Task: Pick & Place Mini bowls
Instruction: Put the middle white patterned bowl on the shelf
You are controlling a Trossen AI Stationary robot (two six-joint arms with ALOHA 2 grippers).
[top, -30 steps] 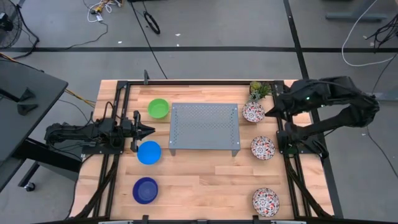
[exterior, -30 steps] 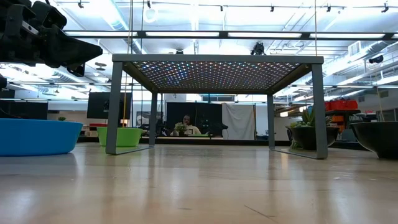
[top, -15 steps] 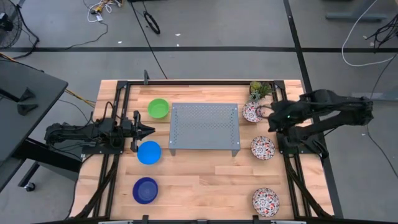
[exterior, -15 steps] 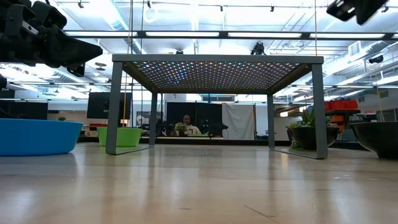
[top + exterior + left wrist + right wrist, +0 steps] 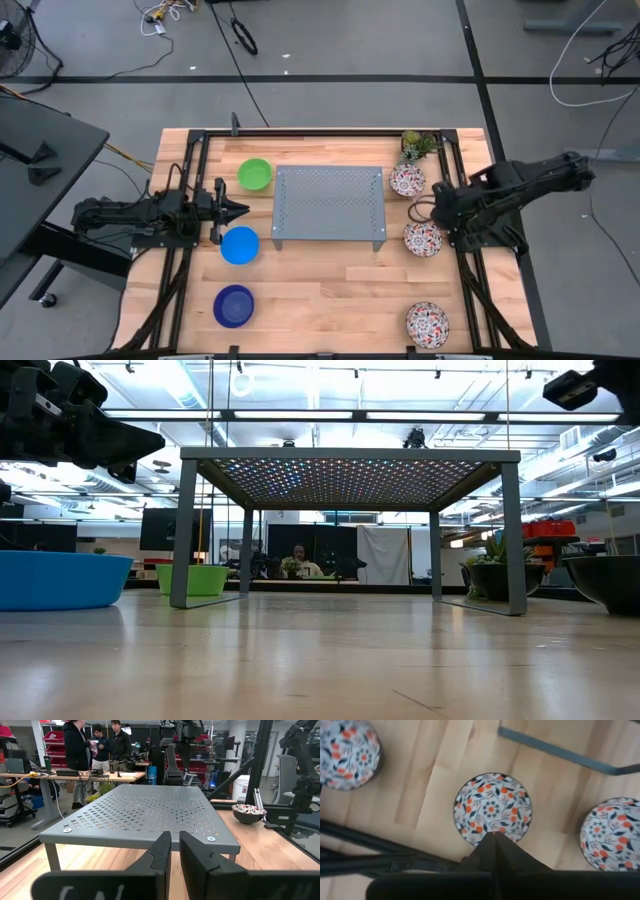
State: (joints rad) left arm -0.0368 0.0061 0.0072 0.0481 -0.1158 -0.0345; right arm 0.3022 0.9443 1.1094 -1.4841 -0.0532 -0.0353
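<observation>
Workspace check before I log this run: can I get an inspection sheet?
Surface: wooden table, black rails along both sides.
Job's things: green bowl, light blue bowl, dark blue bowl on the left; three floral bowls on the right.
Clutter: grey metal stand in the middle; potted plant at the far right.
Grippers: left gripper beside the stand, fingers nearly together; right gripper shut above the floral bowls.
Cables: loose on the floor.
Surroundings: people standing behind.
</observation>
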